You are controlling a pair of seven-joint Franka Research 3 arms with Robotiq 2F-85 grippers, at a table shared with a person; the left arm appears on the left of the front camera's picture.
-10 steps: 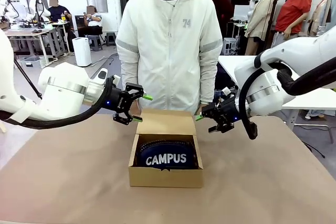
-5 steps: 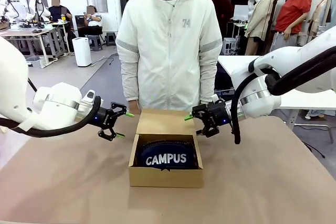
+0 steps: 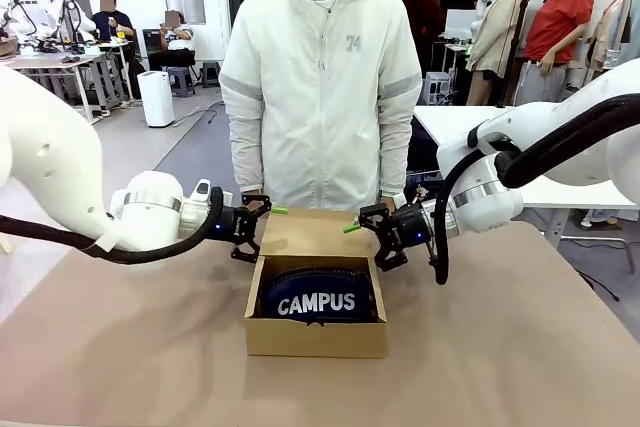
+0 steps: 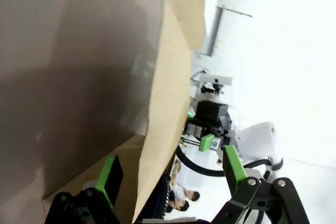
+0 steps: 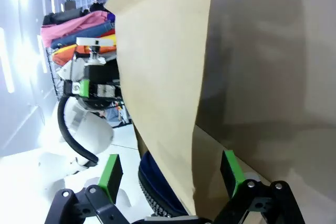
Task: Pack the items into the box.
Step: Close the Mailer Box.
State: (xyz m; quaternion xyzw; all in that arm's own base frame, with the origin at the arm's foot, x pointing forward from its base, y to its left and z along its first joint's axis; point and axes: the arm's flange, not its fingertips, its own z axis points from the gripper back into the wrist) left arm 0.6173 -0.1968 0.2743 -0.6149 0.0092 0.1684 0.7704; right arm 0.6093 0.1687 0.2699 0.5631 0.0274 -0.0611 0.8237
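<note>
The brown cardboard box [image 3: 315,337] sits mid-table with its flap lid [image 3: 318,232] folded open at the back. Inside lies the navy pouch [image 3: 317,297] with white "CAMPUS" lettering; the stapler is hidden. My left gripper [image 3: 262,227] is open at the flap's left edge. In the left wrist view the flap [image 4: 170,93] runs between the fingers of the left gripper [image 4: 170,174]. My right gripper [image 3: 365,240] is open at the flap's right edge, and the flap [image 5: 163,61] passes between the green pads of the right gripper [image 5: 170,174], with the pouch [image 5: 157,182] just beyond.
A person in a white jacket [image 3: 320,87] stands at the far side, directly behind the box. Bare brown tabletop [image 3: 120,347] stretches left, right and in front of the box. Each wrist view shows the other arm's gripper across the flap.
Both grippers have moved inward, the left one also lower, from beside the box to the two side edges of the open flap. The box and pouch have stayed put.
</note>
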